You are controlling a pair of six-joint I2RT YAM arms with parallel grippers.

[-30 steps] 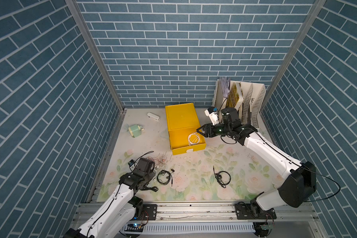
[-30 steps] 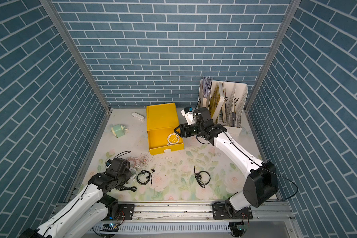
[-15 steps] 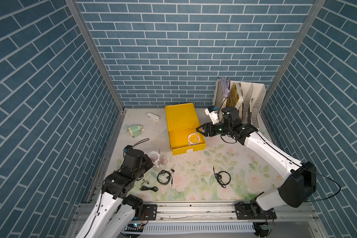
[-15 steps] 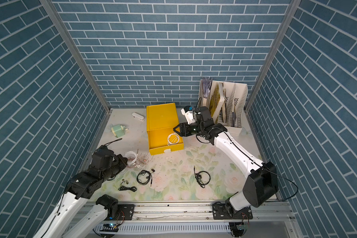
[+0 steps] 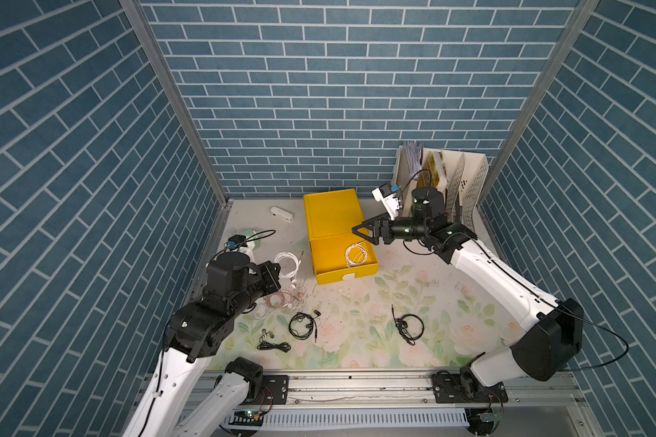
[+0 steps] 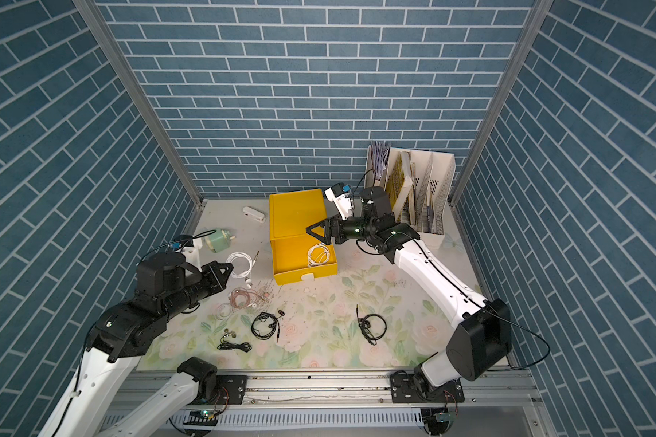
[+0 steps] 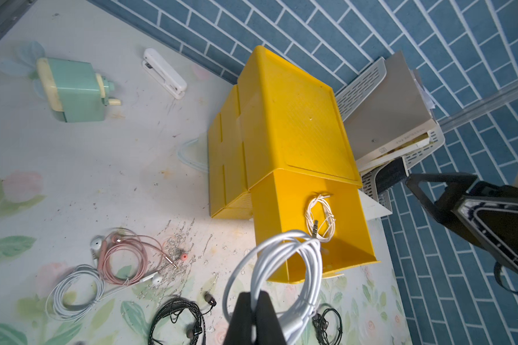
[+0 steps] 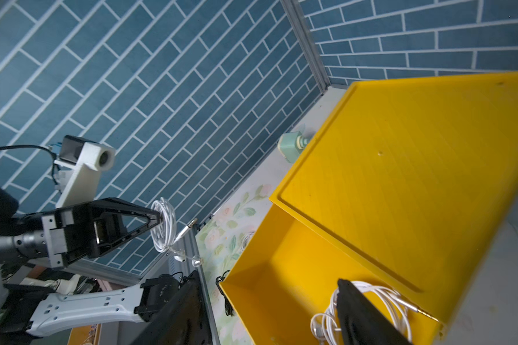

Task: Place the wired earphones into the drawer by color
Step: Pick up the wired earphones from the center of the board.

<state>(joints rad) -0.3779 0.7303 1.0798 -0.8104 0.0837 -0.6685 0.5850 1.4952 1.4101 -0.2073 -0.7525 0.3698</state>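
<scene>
My left pincer (image 7: 253, 298) pinches white earphones (image 7: 290, 236)
Held above the mat (image 5: 356, 340) (right pincer (image 8: 266, 286) gapes empty over the open drawer (image 5: 330, 272)).

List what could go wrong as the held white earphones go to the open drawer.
1. The white earphones, pinched at one side by the shut left pincer, trail loose earbuds that may snag on the open drawer or hang outside it.
2. The open right pincer hangs over that drawer, so the arms might collide.
3. Dropped onto the white coil already inside, the cables could tangle.
</scene>
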